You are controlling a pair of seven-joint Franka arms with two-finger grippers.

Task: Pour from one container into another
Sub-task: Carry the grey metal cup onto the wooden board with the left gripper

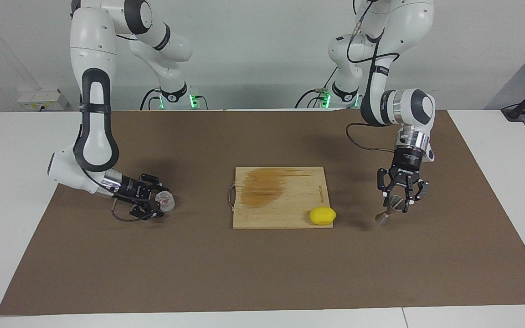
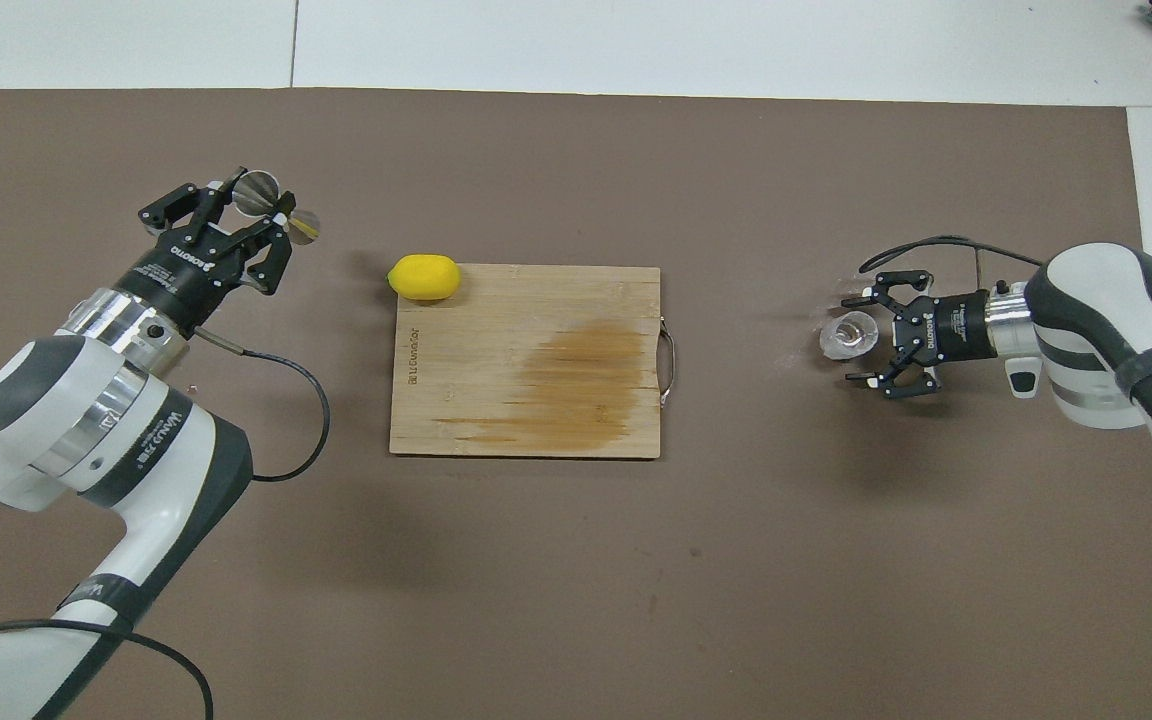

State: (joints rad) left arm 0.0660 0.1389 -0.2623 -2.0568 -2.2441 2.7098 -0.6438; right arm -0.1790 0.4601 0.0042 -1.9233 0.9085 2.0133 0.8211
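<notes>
In the facing view, the left gripper [image 1: 399,200] hangs over the brown mat [image 1: 262,273] at the left arm's end of the table, its fingers clamped on the upper cone of the jigger [image 1: 389,210]. The jigger is tilted and lifted clear of the mat, its lower cone pointing down toward the wooden cutting board [image 1: 280,197]. At the right arm's end, the right gripper [image 1: 153,203] lies low and almost flat on the mat, its fingers spread wide to either side of the clear cup [image 1: 166,201]. The cup stands on the mat with something pinkish inside; whether the fingers touch it I cannot tell. Between the two grippers lies the board, with a darker stain on the half nearer the robots. A lemon [image 1: 322,215] sits on the board's corner farthest from the robots, toward the left arm's end, and is the nearest thing to the raised jigger.

In the overhead view, the left gripper [image 2: 258,215] holds the jigger [image 2: 271,200] over bare mat [image 2: 576,600], beside the lemon [image 2: 424,277] and apart from it. The right gripper [image 2: 881,333] brackets the clear cup [image 2: 848,335], well apart from the board [image 2: 526,360], whose metal handle faces the cup. Nothing lies on the mat between cup and board.

Count: two arms, two grippers, one jigger, one clear cup, one board, one lemon, one mat.
</notes>
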